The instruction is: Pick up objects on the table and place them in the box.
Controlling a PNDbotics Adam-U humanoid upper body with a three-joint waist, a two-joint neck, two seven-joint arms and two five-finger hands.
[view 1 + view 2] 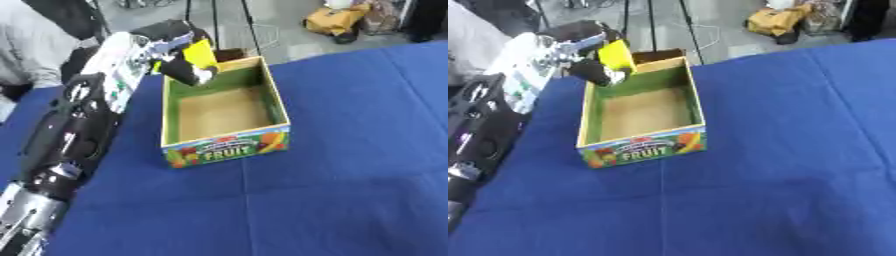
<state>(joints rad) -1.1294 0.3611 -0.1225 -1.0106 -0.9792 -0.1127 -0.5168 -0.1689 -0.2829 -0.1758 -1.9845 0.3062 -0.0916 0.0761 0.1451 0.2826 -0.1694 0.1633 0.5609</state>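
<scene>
A blue cloth-covered table (350, 150) fills the view, with a grey floor and a yellowish bag (337, 20) beyond its far edge. On it stands an open cardboard box (226, 150) with green inner walls and a fruit print on its near side. The left hand (179, 67) reaches in over the box's far left corner, fingers curled round a yellow object (200, 53) held above the rim.

Left arm (66, 135): black casing, silver joint near bottom edge. Left hand (171, 52): white-grey back with dark markings, black fingers.
</scene>
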